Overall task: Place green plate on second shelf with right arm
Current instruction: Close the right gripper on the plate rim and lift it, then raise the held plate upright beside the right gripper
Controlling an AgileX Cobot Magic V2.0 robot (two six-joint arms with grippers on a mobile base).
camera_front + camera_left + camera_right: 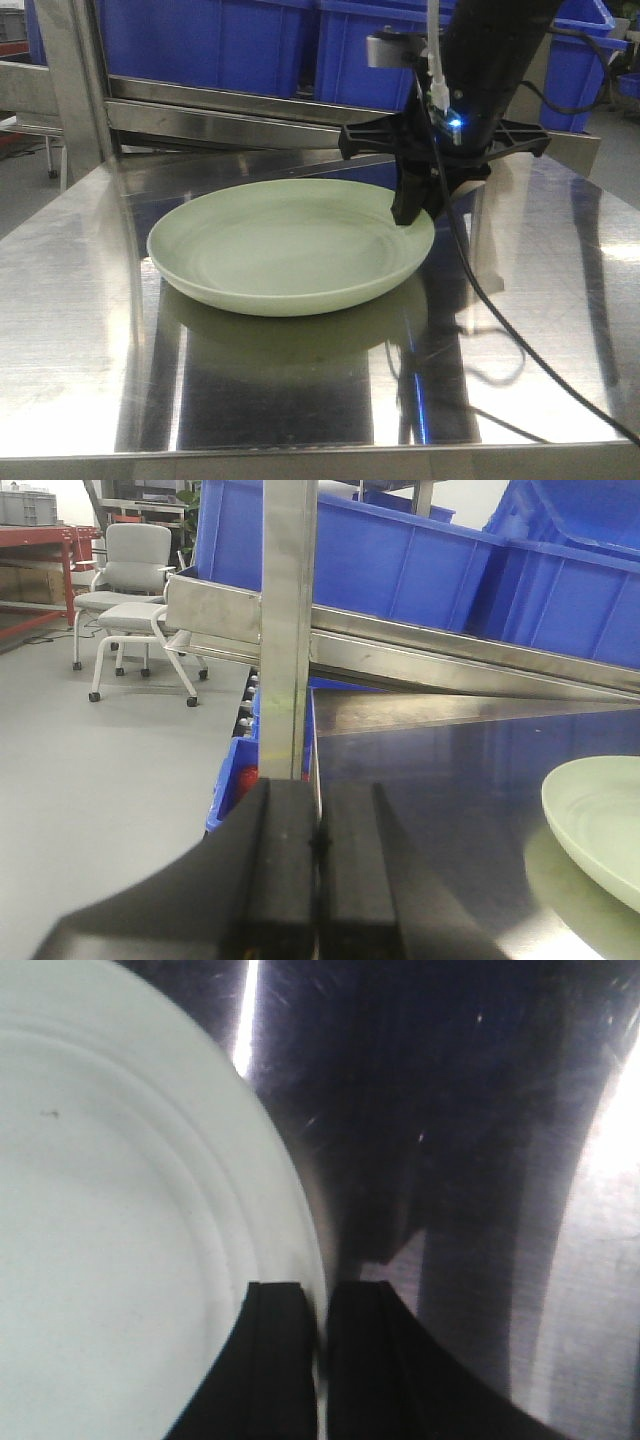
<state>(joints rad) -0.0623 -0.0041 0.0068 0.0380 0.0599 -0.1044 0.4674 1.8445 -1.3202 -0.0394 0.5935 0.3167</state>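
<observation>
The pale green plate point(285, 245) is held right side up just above a shiny steel surface point(80, 330), its reflection showing beneath it. My right gripper point(412, 208) is closed from above on the plate's back right rim. In the right wrist view its two black fingers point(275, 1360) straddle the rim of the green plate point(120, 1220), one inside and one outside, shut on it. My left gripper point(318, 820) hovers at the surface's left edge, shut and empty, with the green plate point(600, 825) off to its right. Which level counts as the second shelf I cannot tell.
An upright steel post point(70, 100) stands at the back left. A steel rail point(230, 105) carries blue bins point(210, 40) just behind the plate. A black cable point(520, 340) trails over the right side of the surface. Office chairs point(130, 590) stand on the floor at left.
</observation>
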